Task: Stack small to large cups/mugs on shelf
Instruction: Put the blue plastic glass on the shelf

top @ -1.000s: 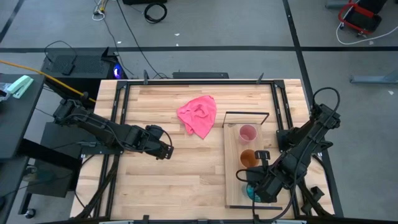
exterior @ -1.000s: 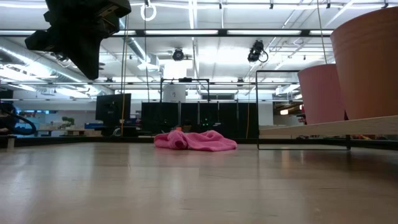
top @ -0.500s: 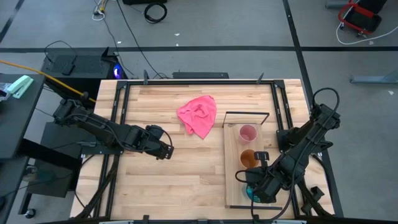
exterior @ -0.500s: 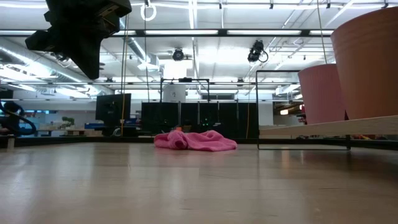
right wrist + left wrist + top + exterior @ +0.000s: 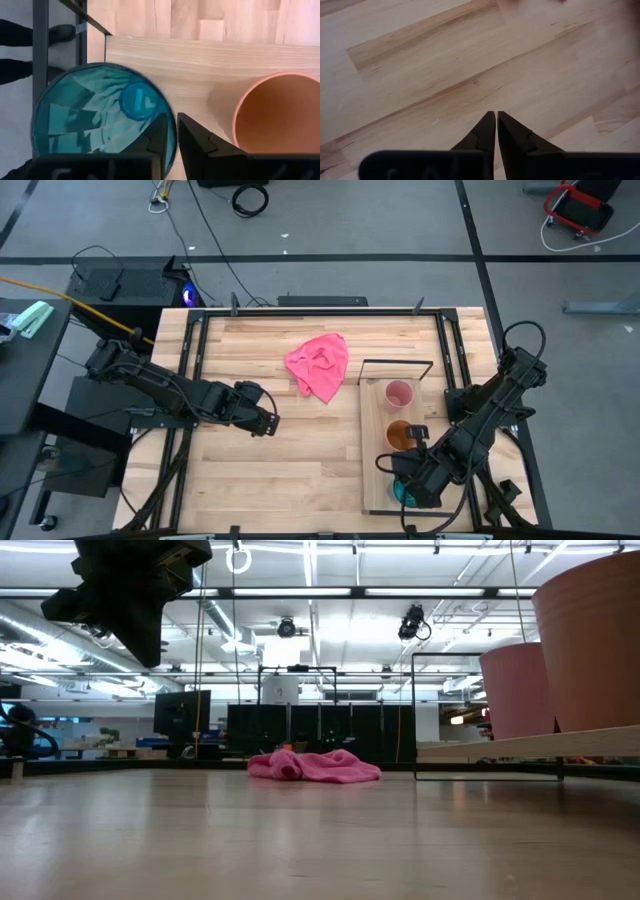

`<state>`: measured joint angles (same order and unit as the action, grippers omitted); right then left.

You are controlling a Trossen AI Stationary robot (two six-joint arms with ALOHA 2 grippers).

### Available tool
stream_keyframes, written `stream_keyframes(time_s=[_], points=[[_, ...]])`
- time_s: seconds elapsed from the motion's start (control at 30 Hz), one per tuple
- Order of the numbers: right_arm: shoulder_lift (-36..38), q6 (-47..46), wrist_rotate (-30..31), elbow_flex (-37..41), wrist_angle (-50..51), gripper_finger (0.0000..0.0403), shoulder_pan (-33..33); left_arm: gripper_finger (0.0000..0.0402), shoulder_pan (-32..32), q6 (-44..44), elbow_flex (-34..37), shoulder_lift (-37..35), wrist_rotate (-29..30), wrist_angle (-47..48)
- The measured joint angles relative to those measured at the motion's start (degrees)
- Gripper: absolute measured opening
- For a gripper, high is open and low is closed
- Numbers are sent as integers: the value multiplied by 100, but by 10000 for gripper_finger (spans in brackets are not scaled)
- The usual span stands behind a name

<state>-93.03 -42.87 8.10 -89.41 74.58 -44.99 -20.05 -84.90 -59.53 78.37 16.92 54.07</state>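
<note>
From above, all three cups stand separately in a row on the shelf [image 5: 376, 470]: pink cup [image 5: 398, 394], orange cup [image 5: 399, 434], then the teal cup [image 5: 403, 490] under my right gripper [image 5: 408, 480]; nothing is nested yet. My left gripper [image 5: 268, 423] waits over bare table, fingers pinched together, empty. My right wrist view shows my fingers straddling the teal cup's rim with a slight gap; I cannot tell whether they grip it.

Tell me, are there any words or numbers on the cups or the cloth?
None can be read. The teal cup, orange-brown cup, pale pink cup, pink cloth and shelf show no writing; nothing in the room behind the table is legible.
</note>
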Motion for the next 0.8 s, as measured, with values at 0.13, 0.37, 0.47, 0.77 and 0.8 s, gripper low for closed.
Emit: stream_keyframes(time_s=[0.13, 0.37, 0.47, 0.77, 0.8], points=[[-2, 17, 0, 0, -2, 51, 50, 19, 0, 0, 0, 0, -1, -20], [-2, 22, 2, 0, 5, 52, 124, 21, 0, 0, 0, 0, 1, -25], [-2, 24, 0, 0, 5, 52, 152, 25, 0, 1, 0, 0, -1, -27], [-2, 30, 0, 0, 11, 52, 155, 19, -1, 2, 0, 0, -1, -29], [-2, 0, 0, 0, 12, 52, 152, 17, -2, 2, 0, 0, -1, -29]])
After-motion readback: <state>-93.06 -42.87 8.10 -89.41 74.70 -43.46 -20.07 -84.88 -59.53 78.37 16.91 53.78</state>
